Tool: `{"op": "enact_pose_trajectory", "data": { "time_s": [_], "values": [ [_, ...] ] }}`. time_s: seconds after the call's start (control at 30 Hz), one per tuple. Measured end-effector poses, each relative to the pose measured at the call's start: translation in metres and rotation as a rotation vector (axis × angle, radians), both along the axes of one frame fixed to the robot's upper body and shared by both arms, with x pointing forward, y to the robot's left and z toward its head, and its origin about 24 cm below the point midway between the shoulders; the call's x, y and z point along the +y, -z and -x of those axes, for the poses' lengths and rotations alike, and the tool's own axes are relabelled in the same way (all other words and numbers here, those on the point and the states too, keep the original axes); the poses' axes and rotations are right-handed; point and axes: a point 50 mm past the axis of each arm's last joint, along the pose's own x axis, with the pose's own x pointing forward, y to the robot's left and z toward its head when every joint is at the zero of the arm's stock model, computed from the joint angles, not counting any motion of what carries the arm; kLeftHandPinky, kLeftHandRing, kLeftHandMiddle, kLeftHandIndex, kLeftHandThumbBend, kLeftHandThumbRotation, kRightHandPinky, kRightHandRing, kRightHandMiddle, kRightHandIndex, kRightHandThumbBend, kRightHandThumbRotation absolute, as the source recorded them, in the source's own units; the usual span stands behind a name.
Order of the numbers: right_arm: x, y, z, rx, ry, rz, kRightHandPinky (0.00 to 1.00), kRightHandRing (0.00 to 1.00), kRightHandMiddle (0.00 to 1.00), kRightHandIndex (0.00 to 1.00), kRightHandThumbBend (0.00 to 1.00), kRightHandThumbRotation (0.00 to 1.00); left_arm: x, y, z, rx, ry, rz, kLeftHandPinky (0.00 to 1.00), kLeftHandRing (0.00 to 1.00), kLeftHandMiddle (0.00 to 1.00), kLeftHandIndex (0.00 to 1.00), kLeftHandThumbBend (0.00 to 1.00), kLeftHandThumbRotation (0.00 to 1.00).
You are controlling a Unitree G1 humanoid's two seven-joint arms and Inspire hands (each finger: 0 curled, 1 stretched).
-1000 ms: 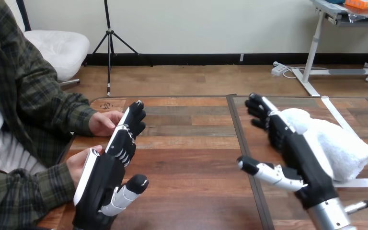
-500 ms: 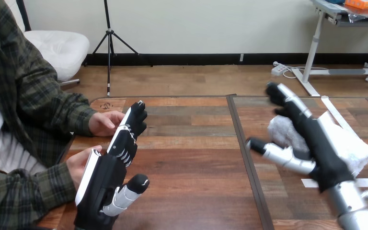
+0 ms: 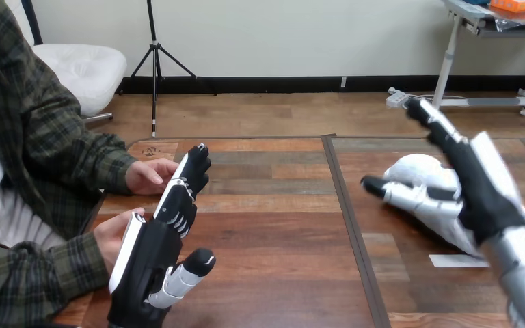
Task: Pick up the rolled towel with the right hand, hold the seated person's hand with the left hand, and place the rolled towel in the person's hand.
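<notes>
I see my right hand (image 3: 482, 191) at three o'clock, fingers straight and thumb spread, in front of the white rolled terry towel (image 3: 417, 169) on the brown wooden table (image 3: 280, 225), while my left hand (image 3: 154, 253), fingers straight, sits at seven o'clock beside the person's lower hand (image 3: 109, 232).

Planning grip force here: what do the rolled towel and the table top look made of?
The rolled towel: probably soft white terry cloth, judging by its fuzzy, matte nap. The table: wood or wood-look laminate, brown grained planks with a slight sheen.
</notes>
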Motion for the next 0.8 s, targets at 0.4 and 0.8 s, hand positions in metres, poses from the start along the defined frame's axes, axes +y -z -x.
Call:
{"op": "enact_pose_trajectory", "data": {
  "time_s": [0.4, 0.8],
  "values": [
    [-0.016, -0.026, -0.02, 0.029, 0.052, 0.125, 0.83, 0.94, 0.93, 0.96, 1.0, 0.44, -0.003, 0.0, 0.0, 0.0, 0.0, 0.014, 0.96, 0.97, 0.98, 0.95, 1.0, 0.84],
    [-0.031, -0.05, -0.044, 0.064, 0.082, 0.226, 0.79, 0.94, 0.94, 0.96, 0.98, 0.38, -0.004, 0.0, 0.0, 0.001, 0.0, 0.017, 0.96, 0.97, 0.98, 0.96, 1.0, 0.83]
  ]
}}
